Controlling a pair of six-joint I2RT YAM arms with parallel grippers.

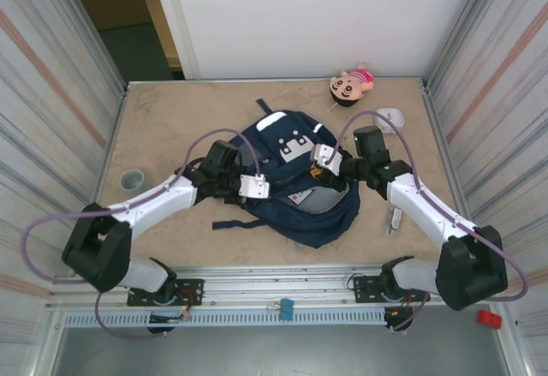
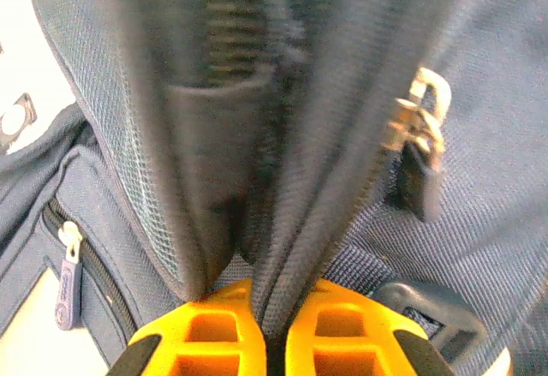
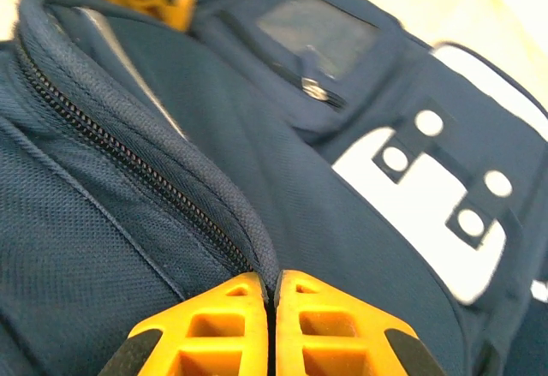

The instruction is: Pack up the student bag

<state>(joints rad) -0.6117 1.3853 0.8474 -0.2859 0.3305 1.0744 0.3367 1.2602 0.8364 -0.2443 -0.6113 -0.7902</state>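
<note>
The left gripper (image 2: 270, 307) is clamping a fold of the student bag (image 1: 318, 218) beside its zip (image 2: 229, 25), and the right gripper (image 3: 274, 295) is pinching the zipped rim opposite. The bag is lying mid-way across the table (image 1: 171, 119) (soft, floppy cloth, I judge), and is best taken by its stiffer zip seams.

Beige mottled table (image 1: 163, 128), hemmed left and right by ribbed metal panels (image 1: 51, 93); behind the table, plain white wall (image 1: 317, 16) and dim doorway (image 1: 128, 25); evenly lit.
</note>
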